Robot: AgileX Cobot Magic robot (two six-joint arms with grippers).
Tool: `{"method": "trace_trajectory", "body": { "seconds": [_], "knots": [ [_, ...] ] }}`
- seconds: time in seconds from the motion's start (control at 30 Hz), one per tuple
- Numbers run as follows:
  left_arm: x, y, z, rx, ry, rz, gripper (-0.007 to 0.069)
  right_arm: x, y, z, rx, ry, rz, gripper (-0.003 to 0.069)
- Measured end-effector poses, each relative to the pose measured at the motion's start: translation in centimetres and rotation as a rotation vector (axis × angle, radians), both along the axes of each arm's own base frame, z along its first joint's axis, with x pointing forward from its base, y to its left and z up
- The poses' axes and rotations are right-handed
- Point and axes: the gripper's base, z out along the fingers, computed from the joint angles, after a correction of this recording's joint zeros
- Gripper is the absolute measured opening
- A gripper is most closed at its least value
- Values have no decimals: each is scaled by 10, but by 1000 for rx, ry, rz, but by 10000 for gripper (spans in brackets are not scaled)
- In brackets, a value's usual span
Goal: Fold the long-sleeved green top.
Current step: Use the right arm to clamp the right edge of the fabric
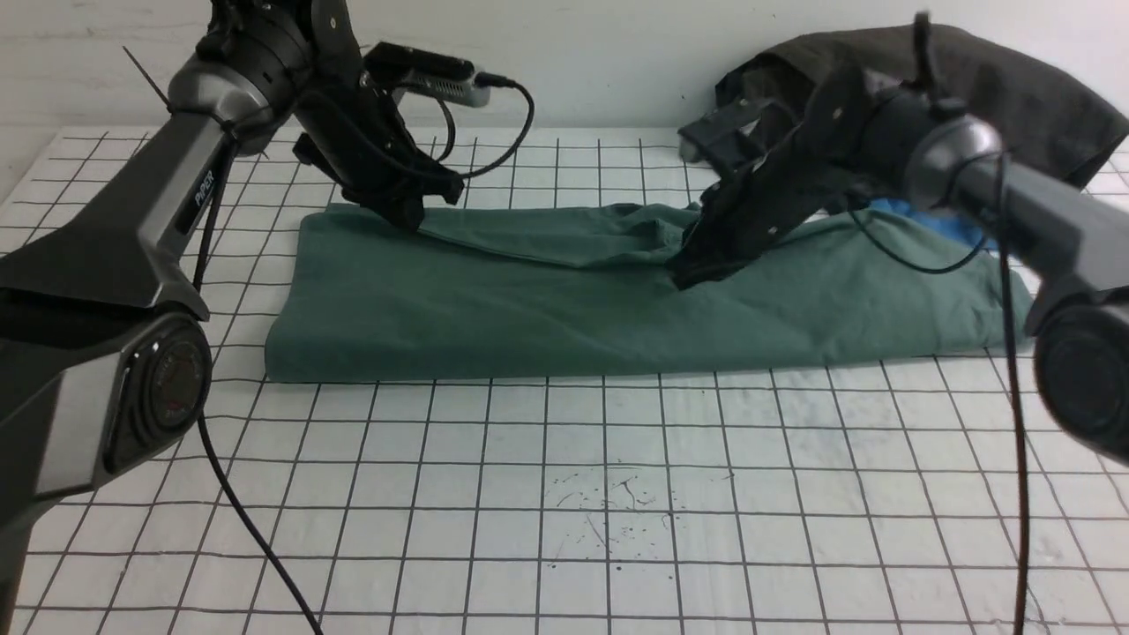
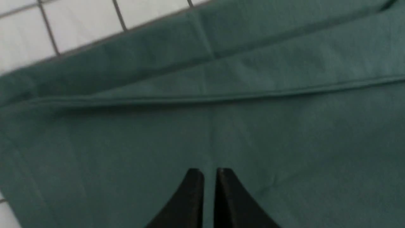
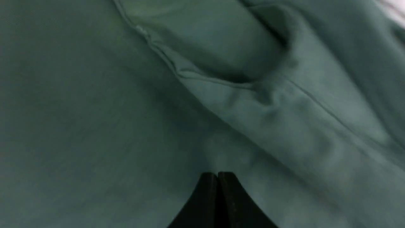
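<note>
The green long-sleeved top point(image 1: 573, 309) lies folded into a long band across the far half of the gridded table, with a flap laid over along its back edge. My left gripper point(image 1: 410, 216) points down at the band's back left corner. In the left wrist view its fingers point(image 2: 210, 171) stand almost together over flat green cloth point(image 2: 253, 126), only a thin slit between them and nothing held. My right gripper point(image 1: 688, 273) moves just above the cloth near the band's middle, beside a rumpled fold. The right wrist view shows its jaws point(image 3: 217, 174) shut tight over the cloth point(image 3: 95, 110), empty.
A dark grey-black garment point(image 1: 1014, 79) is heaped at the back right behind my right arm, and a bright blue garment point(image 1: 935, 225) peeks out beside the top's right end. The white gridded table point(image 1: 617, 485) stretches toward me, with small ink marks.
</note>
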Motion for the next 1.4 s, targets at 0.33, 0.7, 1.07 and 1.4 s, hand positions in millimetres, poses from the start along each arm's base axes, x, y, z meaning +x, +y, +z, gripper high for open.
{"method": "trace_trajectory", "body": {
  "seconds": [0.33,0.7,1.07,1.4],
  "knots": [
    [-14,-2,43,-39,-55,-57,-8,47,-12,-2,186,-432,-357,-15],
    [-61,11,144,-4,-216,-37,-7,2,-132,123,36,-147,-476,-1],
    [-230,37,168,33,-117,-34,-7,-31,-239,102,-31,164,-745,309],
    [-329,57,103,38,-126,5,-7,-37,-246,22,-86,377,-806,553]
  ]
}}
